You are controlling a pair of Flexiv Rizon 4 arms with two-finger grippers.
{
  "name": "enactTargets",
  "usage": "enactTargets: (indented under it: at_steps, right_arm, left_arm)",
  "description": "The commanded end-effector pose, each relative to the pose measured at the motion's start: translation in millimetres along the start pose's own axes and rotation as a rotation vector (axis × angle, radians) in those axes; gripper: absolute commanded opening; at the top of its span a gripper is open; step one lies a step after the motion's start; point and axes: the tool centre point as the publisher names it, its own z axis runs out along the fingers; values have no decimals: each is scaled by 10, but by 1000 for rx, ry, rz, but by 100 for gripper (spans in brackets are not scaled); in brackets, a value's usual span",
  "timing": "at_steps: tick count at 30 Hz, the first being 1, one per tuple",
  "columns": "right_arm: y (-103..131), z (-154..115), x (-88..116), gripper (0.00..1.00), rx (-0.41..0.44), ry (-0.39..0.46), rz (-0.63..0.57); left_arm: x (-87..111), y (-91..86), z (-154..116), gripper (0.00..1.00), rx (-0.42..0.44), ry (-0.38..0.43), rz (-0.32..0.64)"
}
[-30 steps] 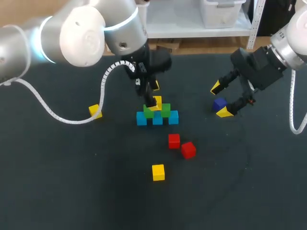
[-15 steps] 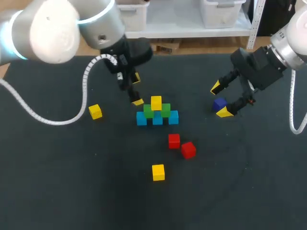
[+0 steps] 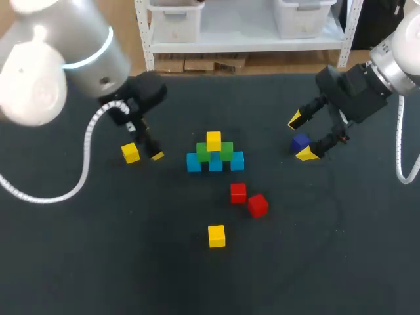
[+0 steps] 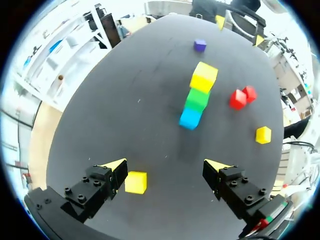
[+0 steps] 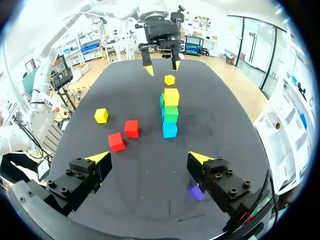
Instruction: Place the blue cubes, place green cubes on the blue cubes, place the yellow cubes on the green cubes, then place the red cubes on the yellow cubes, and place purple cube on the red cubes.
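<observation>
Nearest on the dark counter (image 3: pixel 98 262) lay a loose yellow cube (image 3: pixel 216 235), alone. Just beyond it sat one red cube (image 3: pixel 257 205) and a second red cube (image 3: pixel 238 192), close beside each other. Farther on stood the build: three blue cubes (image 3: pixel 215 163) in a row side by side with small gaps between them, two green cubes (image 3: pixel 203 153) resting on them, and a top yellow cube (image 3: pixel 213 140) sitting upright over the seam between the green pair. Off to the left of the build, well apart from it, another yellow cube (image 3: pixel 130 153) lay on the counter; the left pincer (image 4: pixel 165 166) hung over it released, fingers spread wide, the cube between them and just beside one finger, gripped by neither. To the right of the build, the purple cube (image 3: pixel 300 141) rested on the counter between the spread fingers of the right pincer (image 5: pixel 149 157), which was likewise released; the cube lay close to one finger, and whether it touched that finger could not be told.
</observation>
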Motion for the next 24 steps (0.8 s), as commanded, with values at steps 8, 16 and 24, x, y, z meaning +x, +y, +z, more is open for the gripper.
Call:
enactTargets:
  at_steps: [8,16,24]
  right_arm:
    - [-7,4,2,100,-1,-2,-1]
    - [-7,4,2,100,-1,-2,-1]
    - [-7,4,2,100,-1,-2,-1]
  left_arm:
    - [446,280,58,100,-21,3,-12]
    - [527,409,177,100,3,17,15]
    - [552,498,285,100,21,27,29]
